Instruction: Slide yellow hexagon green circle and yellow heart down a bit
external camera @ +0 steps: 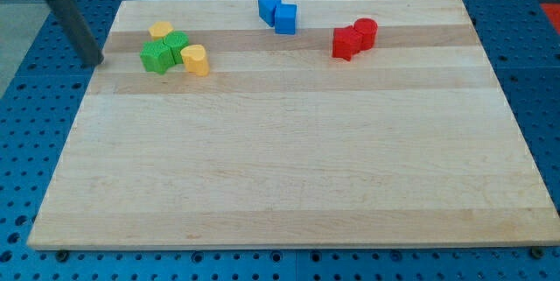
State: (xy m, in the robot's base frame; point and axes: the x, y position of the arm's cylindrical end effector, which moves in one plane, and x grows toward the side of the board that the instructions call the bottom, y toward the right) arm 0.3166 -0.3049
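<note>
My tip [94, 60] sits just off the board's left edge, free of every block, left of the yellow hexagon [160, 30], green circle [176, 45] and yellow heart [195, 59]. Those three run diagonally from far-left to near-right, packed together with a green block [157, 56]. Open wooden board [289, 176] lies nearer. Two blue blocks [278, 14] and two red blocks [354, 38] sit far right. Blue pegboard surrounds it.
</note>
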